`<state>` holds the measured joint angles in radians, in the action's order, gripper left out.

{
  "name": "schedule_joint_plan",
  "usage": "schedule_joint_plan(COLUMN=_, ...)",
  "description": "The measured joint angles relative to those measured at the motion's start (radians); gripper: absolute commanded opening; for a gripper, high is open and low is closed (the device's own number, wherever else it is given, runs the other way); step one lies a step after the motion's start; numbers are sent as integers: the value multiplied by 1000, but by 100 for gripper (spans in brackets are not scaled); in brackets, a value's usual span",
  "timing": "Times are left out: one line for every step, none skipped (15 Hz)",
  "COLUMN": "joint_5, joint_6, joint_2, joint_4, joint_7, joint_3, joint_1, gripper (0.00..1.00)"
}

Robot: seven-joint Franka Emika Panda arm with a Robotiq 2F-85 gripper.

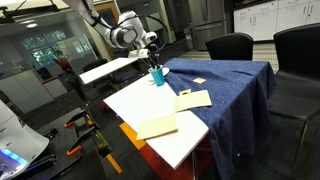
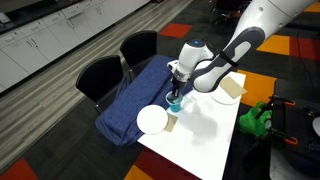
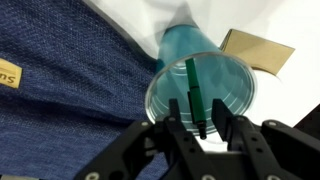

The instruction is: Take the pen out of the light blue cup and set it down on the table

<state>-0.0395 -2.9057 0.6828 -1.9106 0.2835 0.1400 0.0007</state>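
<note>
The pen (image 3: 194, 95) stands tilted in the light blue cup (image 3: 190, 45), its top poking up between my jaws, which are partly spread, one on either side. The cup sits on the white desk (image 3: 130, 15), just beside the blue cloth (image 3: 70, 90).

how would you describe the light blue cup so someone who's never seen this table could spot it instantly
Find the large table with the white top and a dark blue cloth over one end. The light blue cup stands at the cloth's edge, right under the gripper. It is the only upright teal thing among flat tan paper sheets, and a dark pen leans inside it.
</note>
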Motion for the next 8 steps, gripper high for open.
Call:
schedule_joint_plan(joint_5=0, joint_6=0, joint_2=10, joint_4=11, joint_7=-1, joint_3=-3, joint_1=3, gripper=41)
schedule_joint_plan(joint_5=0, joint_6=0, joint_2=21, joint_4=22, joint_7=-1, joint_3=-5, joint_1=7, gripper=41)
schedule_joint_plan(joint_5=0, joint_6=1, joint_2=31, joint_4=33, joint_7=-2, joint_3=-6, joint_1=9, gripper=41)
schedule_joint_plan(joint_5=0, joint_6=1, joint_2=41, joint_4=44, joint_7=-4, joint_3=-6, joint_1=11, gripper=41)
schedule_joint_plan(joint_5=0, joint_6=1, joint_2=51, joint_4=53, joint_7=-5, joint_3=-6, joint_1=12, gripper=40)
schedule_joint_plan(joint_5=0, joint_6=2, joint_2=59, joint_4=62, joint_7=-8, joint_3=-6, joint_1=14, gripper=41)
schedule_joint_plan(joint_5=0, joint_6=2, joint_2=67, joint_4=70, joint_7=-11, joint_3=-6, joint_1=15, gripper=38)
schedule_joint_plan(joint_5=1, joint_6=2, joint_2=73, joint_4=75, joint_7=-13, joint_3=-6, joint_1=17, gripper=17)
